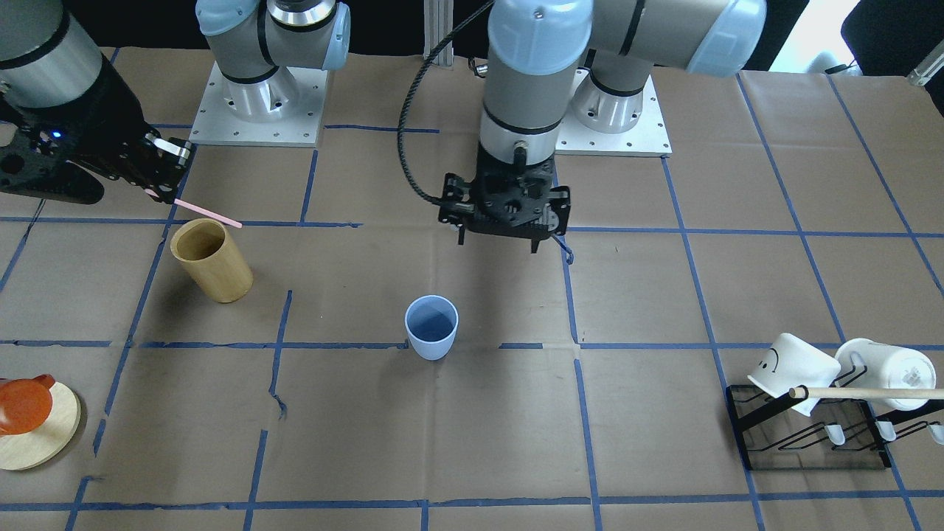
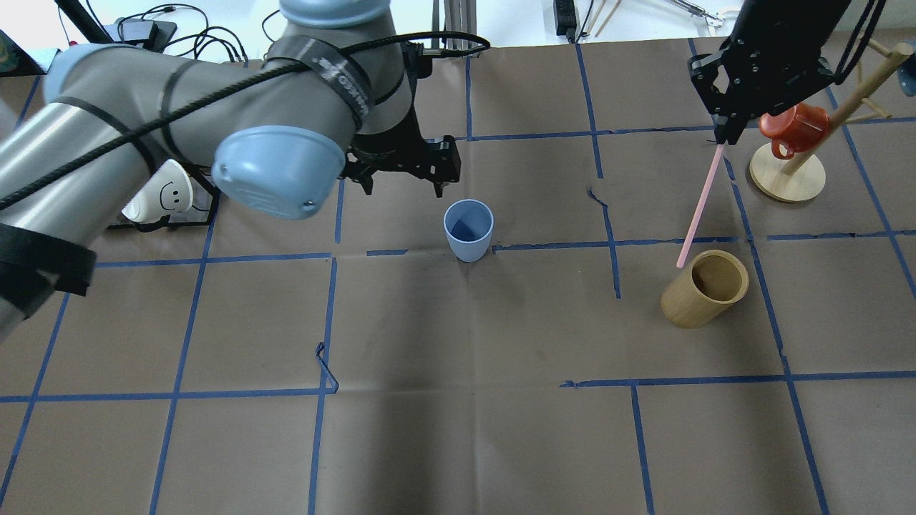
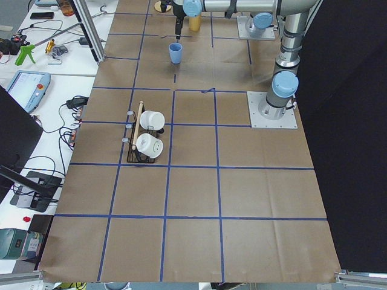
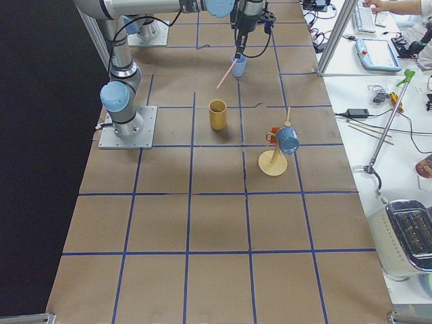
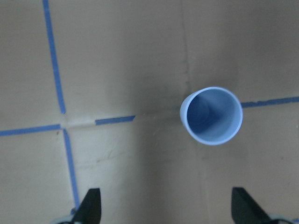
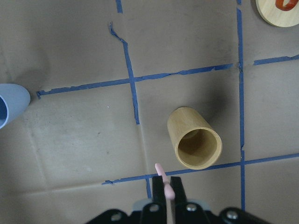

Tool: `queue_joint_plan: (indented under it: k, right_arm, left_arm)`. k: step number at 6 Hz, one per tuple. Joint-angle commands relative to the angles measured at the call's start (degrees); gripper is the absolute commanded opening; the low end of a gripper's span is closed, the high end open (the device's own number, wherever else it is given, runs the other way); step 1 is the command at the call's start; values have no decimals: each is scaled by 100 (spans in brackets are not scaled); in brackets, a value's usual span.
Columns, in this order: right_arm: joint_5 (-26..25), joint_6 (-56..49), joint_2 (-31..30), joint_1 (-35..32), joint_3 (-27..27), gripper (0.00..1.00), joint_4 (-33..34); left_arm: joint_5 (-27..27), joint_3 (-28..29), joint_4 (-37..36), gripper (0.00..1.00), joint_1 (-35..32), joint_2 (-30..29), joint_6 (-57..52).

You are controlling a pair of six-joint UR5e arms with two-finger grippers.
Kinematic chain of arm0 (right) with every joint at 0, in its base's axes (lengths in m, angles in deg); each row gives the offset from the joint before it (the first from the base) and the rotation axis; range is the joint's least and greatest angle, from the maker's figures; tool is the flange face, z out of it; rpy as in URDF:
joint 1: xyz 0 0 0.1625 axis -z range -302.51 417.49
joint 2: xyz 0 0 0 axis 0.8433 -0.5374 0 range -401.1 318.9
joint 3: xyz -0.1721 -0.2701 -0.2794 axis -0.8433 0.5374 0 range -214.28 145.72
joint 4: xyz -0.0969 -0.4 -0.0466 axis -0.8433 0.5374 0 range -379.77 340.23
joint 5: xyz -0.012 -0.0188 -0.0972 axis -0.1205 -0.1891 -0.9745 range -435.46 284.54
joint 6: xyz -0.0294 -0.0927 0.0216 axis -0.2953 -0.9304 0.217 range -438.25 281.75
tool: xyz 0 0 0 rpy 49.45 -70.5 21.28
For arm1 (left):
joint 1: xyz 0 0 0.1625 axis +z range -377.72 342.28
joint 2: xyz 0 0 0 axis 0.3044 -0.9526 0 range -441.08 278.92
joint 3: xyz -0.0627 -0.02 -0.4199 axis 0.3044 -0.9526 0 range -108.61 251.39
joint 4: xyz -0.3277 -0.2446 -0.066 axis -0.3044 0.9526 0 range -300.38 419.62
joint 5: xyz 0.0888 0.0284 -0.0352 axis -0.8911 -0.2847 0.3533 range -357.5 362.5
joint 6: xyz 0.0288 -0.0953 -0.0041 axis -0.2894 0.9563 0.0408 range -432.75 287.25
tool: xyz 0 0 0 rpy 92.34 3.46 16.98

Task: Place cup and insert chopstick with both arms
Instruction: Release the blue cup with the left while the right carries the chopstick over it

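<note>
The light-blue cup [image 1: 431, 327] stands upright and empty near the table's middle; it also shows in the overhead view [image 2: 468, 229] and the left wrist view [image 5: 211, 115]. My left gripper [image 1: 498, 247] is open and empty, raised above the table just on the robot's side of the cup; its fingertips [image 5: 91, 205] frame the bottom of the wrist view. My right gripper [image 2: 719, 136] is shut on one pale-pink chopstick [image 2: 698, 207]. The chopstick slants down, with its free end near the rim of the tan bamboo holder [image 2: 705, 288]. It also shows in the right wrist view [image 6: 163, 179].
A black rack [image 1: 811, 435] with two white mugs and a wooden dowel [image 1: 870, 393] stands on my left side. An orange mug [image 2: 787, 129] hangs on a wooden mug tree [image 2: 787, 179] close to my right gripper. Blue tape lines grid the brown table.
</note>
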Motion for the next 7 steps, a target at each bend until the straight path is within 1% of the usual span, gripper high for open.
queue_joint_plan:
  k: [1, 2, 3, 4, 5, 6, 7]
  right_arm:
    - [1, 1064, 252, -785, 23, 6, 449]
    - [19, 1810, 454, -1294, 119, 6, 677]
    - [358, 2435, 726, -1586, 546, 6, 714]
    - [423, 2711, 1068, -1763, 1151, 6, 654]
    - [415, 3062, 1419, -2026, 1531, 6, 653]
    - [414, 3231, 1640, -2142, 1717, 6, 662]
    - [388, 3232, 1764, -2169, 1719, 6, 671]
  left_arm:
    - [23, 59, 1033, 98, 876, 908, -669]
    - [23, 77, 1201, 98, 1246, 929, -1063]
    - [14, 16, 1212, 98, 1285, 1016, -1154]
    - [49, 7, 1203, 98, 1311, 1009, -1164]
    - [41, 24, 1203, 98, 1320, 1026, -1164]
    - [58, 33, 1194, 98, 1320, 1026, -1173]
    - [206, 68, 1185, 98, 1390, 1017, -1051]
